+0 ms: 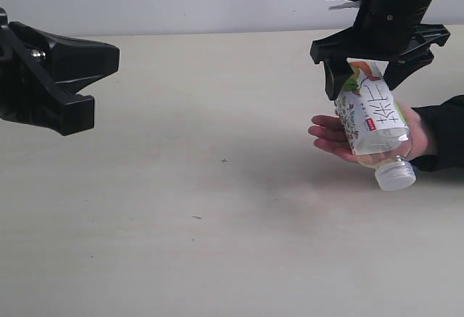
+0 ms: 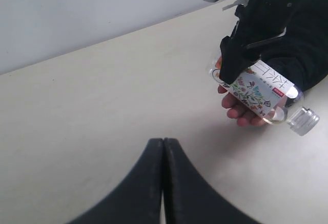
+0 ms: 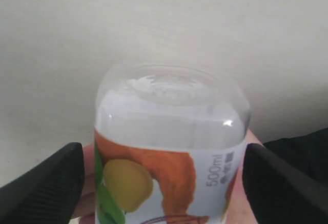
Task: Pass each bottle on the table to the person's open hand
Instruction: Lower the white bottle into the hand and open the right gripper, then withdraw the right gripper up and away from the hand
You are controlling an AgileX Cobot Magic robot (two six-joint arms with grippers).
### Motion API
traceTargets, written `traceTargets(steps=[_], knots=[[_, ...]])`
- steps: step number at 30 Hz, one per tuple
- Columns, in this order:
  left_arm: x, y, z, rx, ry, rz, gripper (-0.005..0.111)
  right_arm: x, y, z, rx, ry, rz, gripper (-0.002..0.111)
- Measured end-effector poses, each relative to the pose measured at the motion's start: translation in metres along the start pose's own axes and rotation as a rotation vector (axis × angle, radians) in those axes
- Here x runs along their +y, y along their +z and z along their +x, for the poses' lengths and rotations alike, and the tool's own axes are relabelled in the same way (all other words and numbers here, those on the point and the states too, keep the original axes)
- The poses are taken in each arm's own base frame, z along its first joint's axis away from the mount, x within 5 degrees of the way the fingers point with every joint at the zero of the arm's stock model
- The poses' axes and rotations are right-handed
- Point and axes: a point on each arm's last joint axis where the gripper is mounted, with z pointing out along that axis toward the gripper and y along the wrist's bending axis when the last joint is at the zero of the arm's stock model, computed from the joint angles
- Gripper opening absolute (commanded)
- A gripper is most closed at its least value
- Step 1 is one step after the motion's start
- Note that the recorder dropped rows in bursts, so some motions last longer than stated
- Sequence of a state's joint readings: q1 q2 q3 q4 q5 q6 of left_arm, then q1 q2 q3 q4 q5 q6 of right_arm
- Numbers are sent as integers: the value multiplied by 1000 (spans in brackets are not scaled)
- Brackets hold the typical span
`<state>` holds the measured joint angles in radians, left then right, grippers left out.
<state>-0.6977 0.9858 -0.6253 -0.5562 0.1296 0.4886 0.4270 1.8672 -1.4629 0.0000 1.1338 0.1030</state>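
Bottle [image 1: 370, 118] lies on the person's hand [image 1: 330, 134], base between spread fingers of the right pincer [image 1: 365, 85]; left pincer [image 2: 163, 149] pressed together.

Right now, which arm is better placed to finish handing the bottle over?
Right. The right pincer straddles the bottle resting on the person's hand; the left pincer is shut, far across the table.

We see one clear bottle [image 1: 371, 117], white leafy label with orange-green print near its base, white cap [image 1: 395, 174], tilted cap-down, lying in the open hand [image 1: 330, 137] over the beige table [image 1: 181, 201].
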Motion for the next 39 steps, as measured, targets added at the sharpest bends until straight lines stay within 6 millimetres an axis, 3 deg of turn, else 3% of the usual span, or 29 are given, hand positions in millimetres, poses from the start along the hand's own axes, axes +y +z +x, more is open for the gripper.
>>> traceTargets(steps=[10, 16, 19, 25, 32, 39], knots=[[0, 0, 0, 0, 0, 0, 1, 1, -5, -5, -42, -14, -4, 80], [0, 0, 0, 0, 0, 0, 1, 1, -55, -8, -153, -19, -14, 76], [0, 0, 0, 0, 0, 0, 1, 0, -83, -2, -225, -27, -20, 58], [0, 0, 0, 0, 0, 0, 1, -2, -126, 18, -330, -63, -24, 0], [0, 0, 0, 0, 0, 0, 1, -2, -174, 51, -472, -106, -62, 0], [0, 0, 0, 0, 0, 0, 1, 4, -209, 118, -692, -198, -193, 0]])
